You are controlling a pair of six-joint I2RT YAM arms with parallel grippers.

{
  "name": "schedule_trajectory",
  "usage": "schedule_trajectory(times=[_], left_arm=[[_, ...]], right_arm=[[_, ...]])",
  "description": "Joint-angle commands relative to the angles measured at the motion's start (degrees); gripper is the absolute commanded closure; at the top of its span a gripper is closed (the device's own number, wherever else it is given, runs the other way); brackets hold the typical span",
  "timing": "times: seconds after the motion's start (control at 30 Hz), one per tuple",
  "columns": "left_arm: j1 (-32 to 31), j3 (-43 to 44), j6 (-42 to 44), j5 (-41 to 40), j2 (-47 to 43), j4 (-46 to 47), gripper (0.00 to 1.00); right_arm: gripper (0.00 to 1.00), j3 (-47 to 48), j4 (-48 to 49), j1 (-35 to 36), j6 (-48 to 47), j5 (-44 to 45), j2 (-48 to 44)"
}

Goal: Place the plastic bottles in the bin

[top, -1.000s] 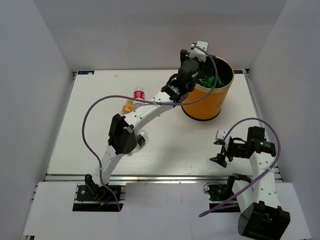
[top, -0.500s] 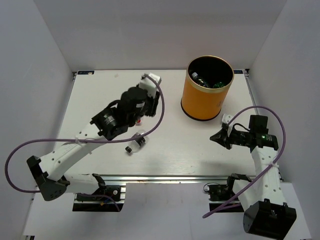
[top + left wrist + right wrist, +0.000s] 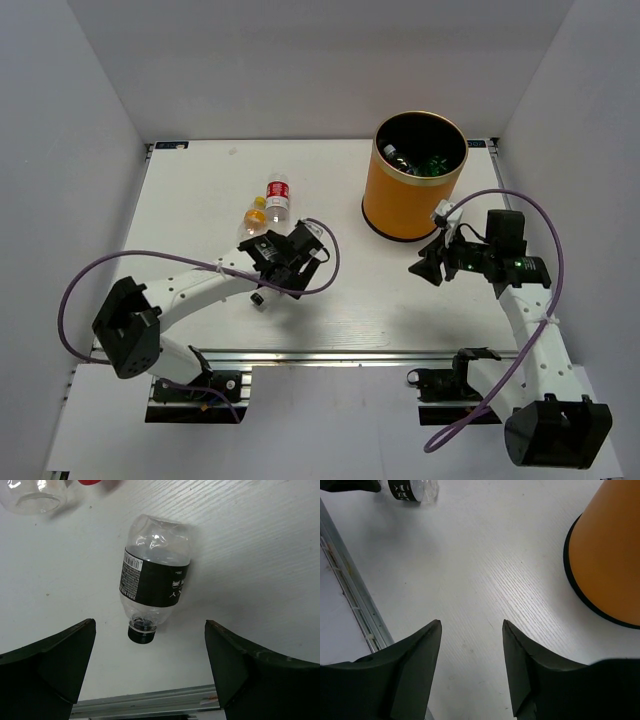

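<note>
A clear bottle with a black label and black cap (image 3: pixel 155 580) lies on the white table, cap toward the near edge. My left gripper (image 3: pixel 150 625) hangs open above it, one finger on each side, touching nothing. From above, only the cap end of that bottle (image 3: pixel 259 297) shows below the left gripper (image 3: pixel 272 272). A red-labelled clear bottle (image 3: pixel 277 193) and a yellow-orange bottle (image 3: pixel 257 212) lie further back. The orange bin (image 3: pixel 413 190) stands back right with bottles inside. My right gripper (image 3: pixel 472 622) is open and empty over bare table in front of the bin (image 3: pixel 610 555).
The table's metal front rail (image 3: pixel 145 700) runs just below the black-capped bottle. In the overhead view the right gripper (image 3: pixel 422 270) sits close to the bin's near side. White walls enclose the table on three sides. Purple cables loop off both arms.
The left arm swung from over the bin back to the left and came down over the black-capped bottle, open. The right arm moved up closer to the bin.
</note>
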Motion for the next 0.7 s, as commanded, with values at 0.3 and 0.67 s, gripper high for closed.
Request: schedule_trajectory(times=[0.3, 0.67], left_arm=[[1.6, 0.9, -0.4, -1.4, 12.8, 5.8, 0.00], [4.5, 2.1, 0.7, 5.4, 17.9, 7.4, 0.41]], right_arm=[[0.36, -0.6, 0.9, 2.6, 1.4, 1.2, -3.6], [0.36, -2.0, -1.1, 2.6, -0.8, 0.6, -8.7]])
